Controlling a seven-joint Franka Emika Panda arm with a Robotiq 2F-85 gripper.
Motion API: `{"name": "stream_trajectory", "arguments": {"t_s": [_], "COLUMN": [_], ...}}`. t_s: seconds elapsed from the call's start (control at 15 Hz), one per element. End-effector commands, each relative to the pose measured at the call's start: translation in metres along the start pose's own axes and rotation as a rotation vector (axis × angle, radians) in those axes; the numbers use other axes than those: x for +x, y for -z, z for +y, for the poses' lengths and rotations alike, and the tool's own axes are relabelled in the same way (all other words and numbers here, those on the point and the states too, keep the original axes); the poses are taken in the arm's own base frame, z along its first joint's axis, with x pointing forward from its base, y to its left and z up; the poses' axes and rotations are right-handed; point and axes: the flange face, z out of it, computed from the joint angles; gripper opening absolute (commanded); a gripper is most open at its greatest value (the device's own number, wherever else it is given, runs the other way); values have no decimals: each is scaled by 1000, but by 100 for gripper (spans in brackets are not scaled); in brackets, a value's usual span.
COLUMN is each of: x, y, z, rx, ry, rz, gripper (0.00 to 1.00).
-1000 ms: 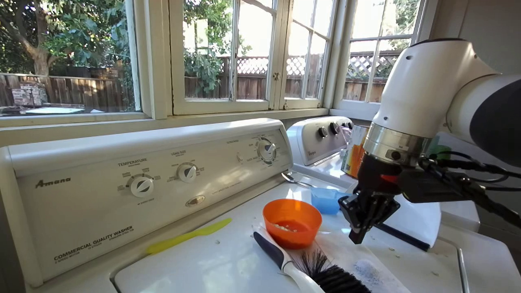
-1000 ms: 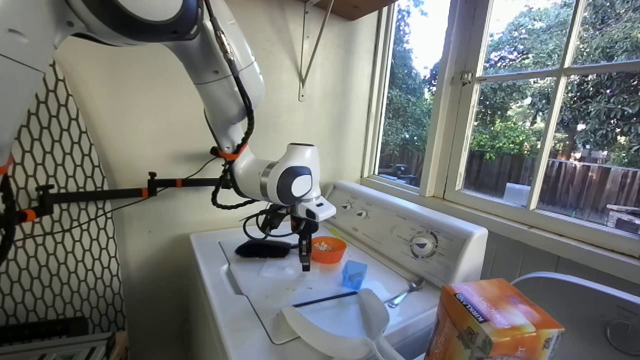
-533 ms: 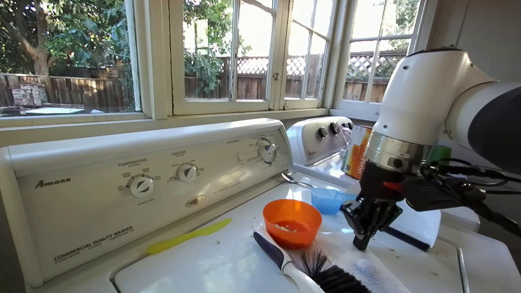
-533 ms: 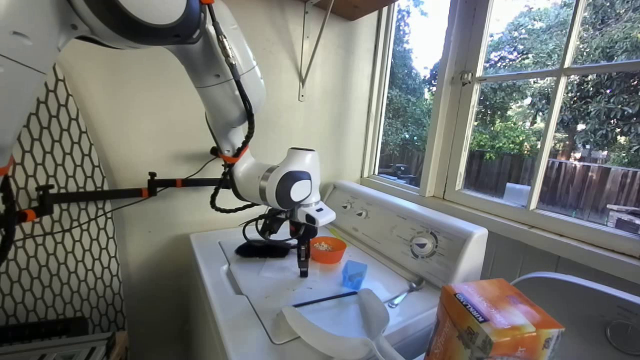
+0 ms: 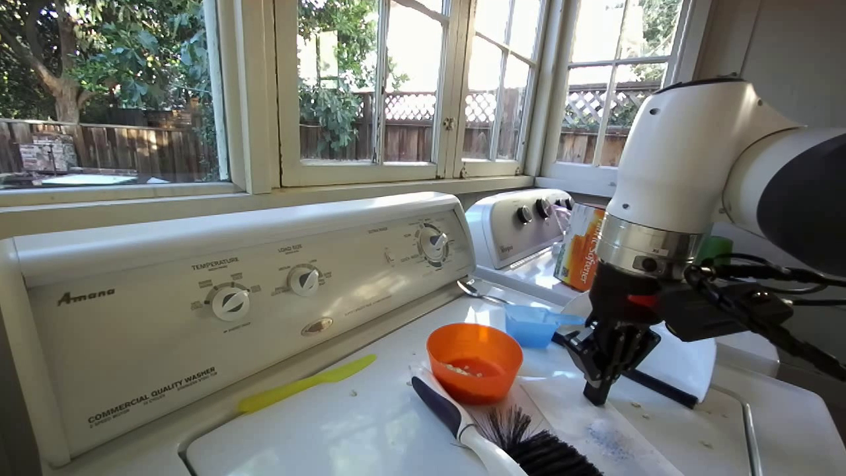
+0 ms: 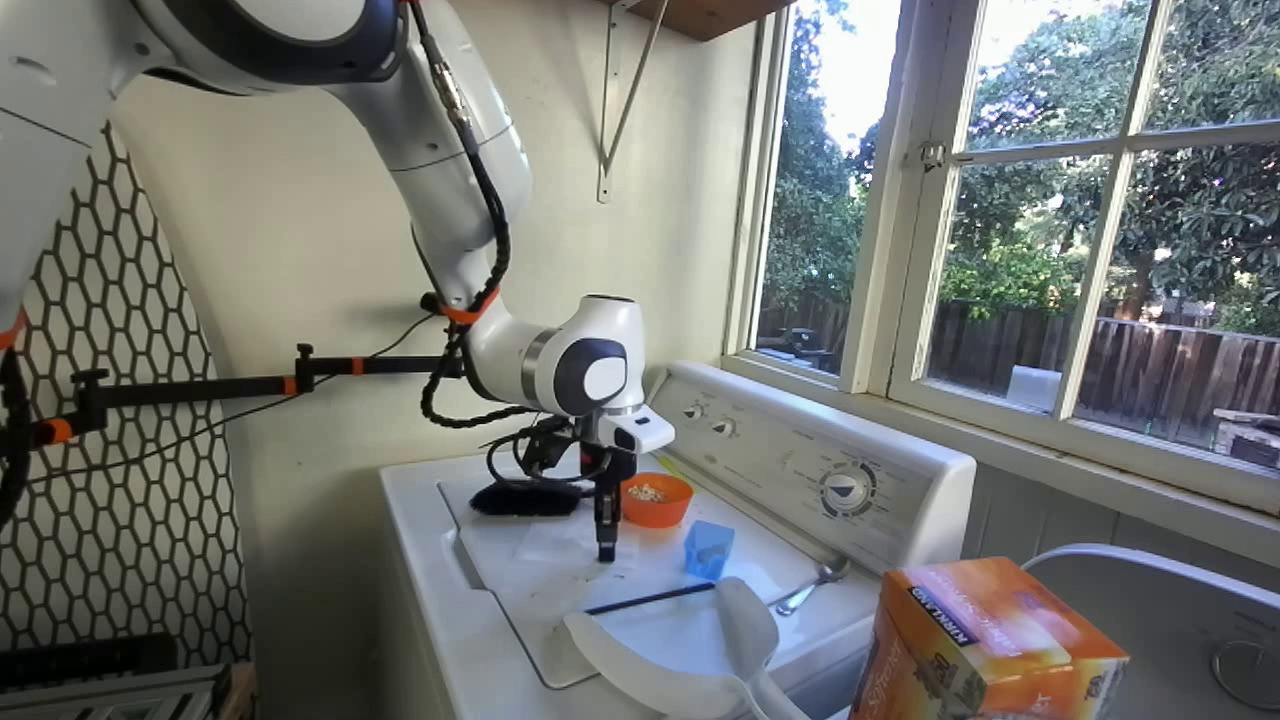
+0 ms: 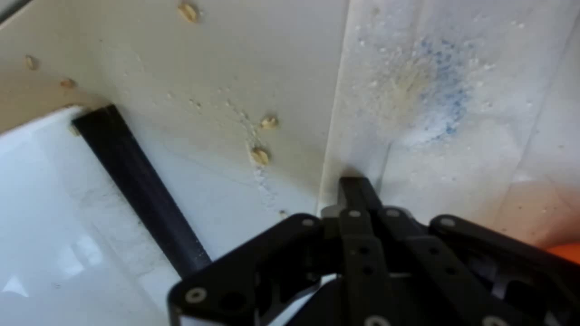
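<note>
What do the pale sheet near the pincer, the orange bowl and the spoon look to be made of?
Pale sheet: paper or thin plastic, hard to tell; mostly matte, flat, with faint crease lines.
Orange bowl: likely plastic, smooth and slightly translucent, its thin wall glowing.
Spoon: apparently polished metal, silvery with bright highlights.

Daylight pours through the white-framed windows [image 5: 455,106], and past them I see leafy trees [image 5: 145,49] and a wooden fence [image 5: 410,142]. In an exterior view, a cream wall [image 6: 300,250] stands at left, a wooden shelf [image 6: 705,15] fixed high up.
</note>
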Motion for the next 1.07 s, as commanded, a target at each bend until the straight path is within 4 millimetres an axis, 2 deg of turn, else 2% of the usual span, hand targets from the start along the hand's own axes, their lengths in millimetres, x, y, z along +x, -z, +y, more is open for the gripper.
{"name": "stream_trajectory", "arguments": {"t_s": [0.0, 0.27, 0.33, 0.4, 0.8, 1.0], "x": [-8, -4, -3, -1, 9, 10], "y": [-5, 1, 2, 4, 15, 13], "z": [13, 19, 20, 21, 25, 25], "rx": [-60, -81, -76, -69, -50, -37], "ry": [9, -11, -15, -31, -101, -111], "rz": [-45, -44, -39, -32, 6, 17], "gripper": [0, 0, 9, 27, 71, 93]}}
